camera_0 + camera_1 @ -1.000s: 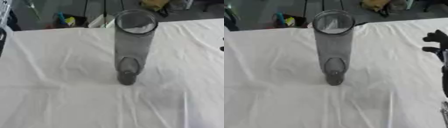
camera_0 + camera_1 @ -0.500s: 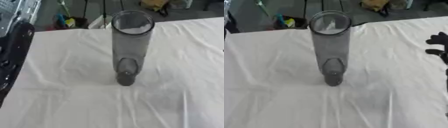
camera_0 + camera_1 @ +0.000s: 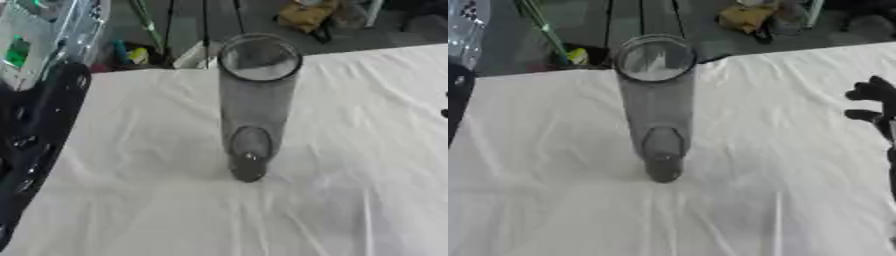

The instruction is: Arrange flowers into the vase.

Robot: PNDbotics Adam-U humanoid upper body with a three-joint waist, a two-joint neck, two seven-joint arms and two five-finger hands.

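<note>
Tall clear glass vase (image 3: pixel 254 105) stands upright, approx. centre of tabletop (image 3: pixel 350 200), which is covered w/ creased white cloth (image 3: pixel 780 165); vase mouth open, nothing visible inside, narrow base touching cloth. No flowers seen on the cloth in either view. Left arm (image 3: pixel 35 150): dark, enters along left edge of left eye view, lying over left border of tabletop, well apart from vase; upper end near the shiny clear casing of left hand at top-left corner. Left hand's fingers not made out, so open/closed: cannot tell. Right hand (image 3: pixel 875 107): dark, at right edge of right eye view, over the cloth, well apart from vase, holding nothing visible; fingers spread apart, so open. Dark floor w/ yellow item beyond far edge.
</note>
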